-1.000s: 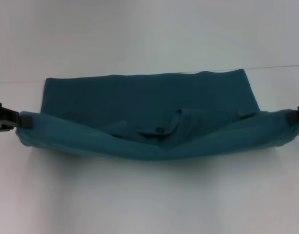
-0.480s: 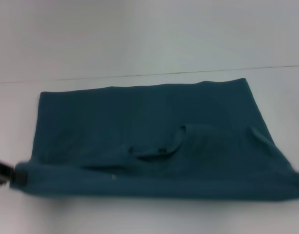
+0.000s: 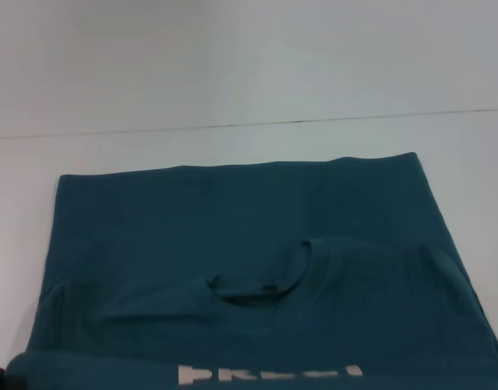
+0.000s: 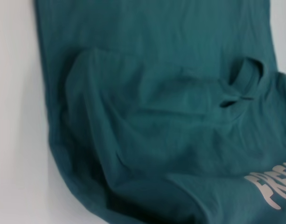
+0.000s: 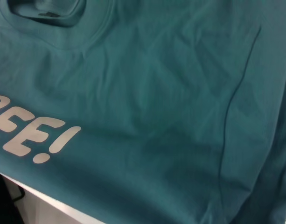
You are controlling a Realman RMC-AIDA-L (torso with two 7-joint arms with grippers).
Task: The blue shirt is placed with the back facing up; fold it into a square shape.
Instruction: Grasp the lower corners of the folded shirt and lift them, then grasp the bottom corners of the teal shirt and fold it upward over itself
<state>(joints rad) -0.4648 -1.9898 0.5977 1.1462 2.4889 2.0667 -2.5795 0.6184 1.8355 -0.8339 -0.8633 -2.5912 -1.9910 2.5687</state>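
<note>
Teal fabric: the blue shirt (image 3: pixel 249 244) lies spread on the white table (image 3: pixel 249 73), filling the near half of the head view, far edge straight and roughly parallel to the table seam.
Print: pale lettering (image 3: pixel 269 375) shows at the near edge of the shirt, so it is not plain; same letters in both wrist views.
Collar: neck opening (image 3: pixel 257 284) sits near the middle, on a layer lying over the far layer.
Fold state: near part looks doubled over the far part, with a rolled fold along the near edge; wrinkled, not flat.
Left gripper: just visible at the bottom-left corner of the head view, nearly shut, most likely holding cloth.
Right gripper: out of sight, cannot tell if open or holding cloth.
Done: looks like one lengthwise fold is partly laid.
Left: shape is a wide rectangle, not a square; likely needs flattening, then folding left and right sides in.
</note>
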